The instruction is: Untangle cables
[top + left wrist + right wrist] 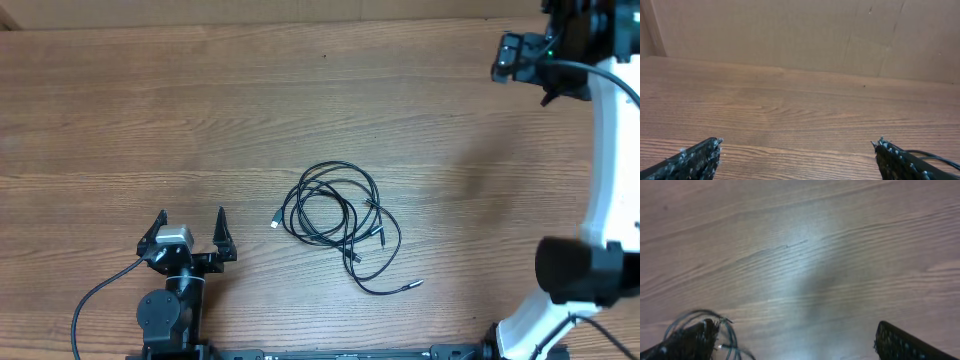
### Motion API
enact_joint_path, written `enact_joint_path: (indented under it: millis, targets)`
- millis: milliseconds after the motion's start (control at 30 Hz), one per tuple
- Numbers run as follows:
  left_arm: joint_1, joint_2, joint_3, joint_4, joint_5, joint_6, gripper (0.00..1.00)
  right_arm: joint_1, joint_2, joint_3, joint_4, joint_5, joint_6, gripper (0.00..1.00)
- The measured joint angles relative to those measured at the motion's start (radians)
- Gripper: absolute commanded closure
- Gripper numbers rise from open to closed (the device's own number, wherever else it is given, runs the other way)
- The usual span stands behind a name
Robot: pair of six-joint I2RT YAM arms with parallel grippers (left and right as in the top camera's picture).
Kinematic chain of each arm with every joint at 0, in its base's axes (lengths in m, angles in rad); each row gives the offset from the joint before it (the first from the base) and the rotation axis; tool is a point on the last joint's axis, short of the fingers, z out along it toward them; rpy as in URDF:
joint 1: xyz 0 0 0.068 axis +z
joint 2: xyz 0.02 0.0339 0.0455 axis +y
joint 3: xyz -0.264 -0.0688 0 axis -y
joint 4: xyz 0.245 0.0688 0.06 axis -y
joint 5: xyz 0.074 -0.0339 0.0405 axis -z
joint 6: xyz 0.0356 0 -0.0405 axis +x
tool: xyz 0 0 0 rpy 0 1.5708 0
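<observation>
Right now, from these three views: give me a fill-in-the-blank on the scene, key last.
1. The cables lie on the table, held by ____ gripper.
2. The left gripper and the right gripper both have their jaws ____.
3. Seen from overhead, the cables lie to the left gripper's ____ side.
Missing words: neither; open; right

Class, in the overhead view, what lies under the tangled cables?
Only the wooden table shows through the loops of the cables. Where strands cross, the lower ones are covered, so which runs beneath cannot be told.
</observation>
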Motion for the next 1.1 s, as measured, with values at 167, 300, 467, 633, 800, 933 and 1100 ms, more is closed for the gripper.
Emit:
enact_joint_path:
  millis: [167,300,467,633,800,933,1100]
  targets:
    - [0.0,0.0,0.0,0.0,0.0,0.0,0.0,0.0,-0.225,-0.001,-0.026,0.029,0.015,0.0]
    - [0.0,0.0,0.0,0.0,0.0,0.0,0.0,0.0,-0.602,0.019,-0.045,0.044,0.019,0.0]
    - [0.0,0.0,0.0,0.0,0.0,0.0,0.0,0.0,-0.89,-0.119,-0.002,0.042,0.019,0.0]
    - [0.0,0.0,0.0,0.0,0.0,0.0,0.0,0.0,-1.033,-0.602,0.269,0.038,0.019,0.0]
    - [0.0,0.0,0.0,0.0,0.0,0.0,0.0,0.0,-0.954,-1.153,0.562,-0.013,0.072,0.0]
    - [0.0,0.0,0.0,0.0,0.0,0.0,0.0,0.0,-0.868,-1.484,0.693,-0.036,0.249,0.0]
    - [0.0,0.0,0.0,0.0,0.0,0.0,0.0,0.0,-0.795,-1.534,0.745,-0.053,0.29,0.0]
